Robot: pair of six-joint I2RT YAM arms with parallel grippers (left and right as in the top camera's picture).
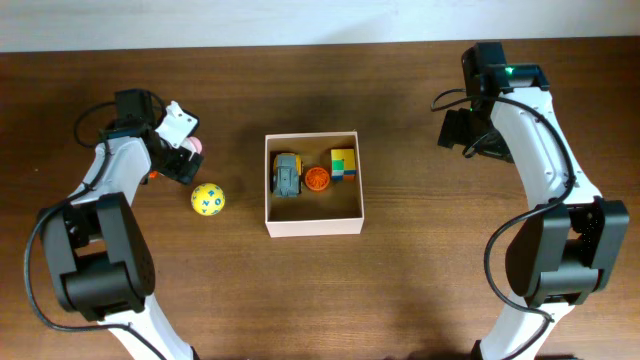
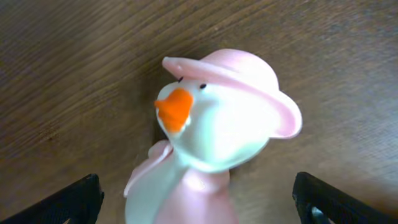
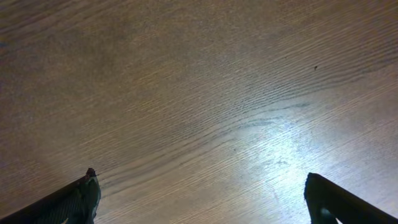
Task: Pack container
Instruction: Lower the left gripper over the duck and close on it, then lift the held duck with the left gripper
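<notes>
1. Brown wooden counter (image 1: 400,300) fills the overhead view, with the container (image 1: 315,210) at its middle, between the two arms.
   - The container lies flat and open-topped, so toys can be dropped in from above. Three are in its far half: a grey toy car (image 1: 287,175), an orange round toy (image 1: 317,179) and a yellow, green and blue block (image 1: 343,163). The near half is bare.
   - A yellow ball (image 1: 208,199) lies loose on the counter just left of the container, not yet packed.
   - The left hand (image 1: 180,150) hangs over a pink and white duck toy (image 1: 196,146), well left of the container. I judge it is lining up a pick.
   - The right hand (image 1: 460,130) sits off to the far right, apart from everything, probably parked so that the way to the container is free.

2. Left wrist view: the duck toy fills the picture, with its pink hat and orange beak.
   - It lies on bare wood, and whether it is upright or tipped I cannot tell from here.
   - Both dark fingers (image 2: 74,202) show only at the bottom corners, spread wide to either side of the toy and clear of it. The left hand is released and grasps nothing.

3. Right wrist view: only wood grain and a bright patch of glare show.
   - Its fingers (image 3: 78,199) also stand far apart at the bottom corners with nothing between them. The right hand is released and empty.
</notes>
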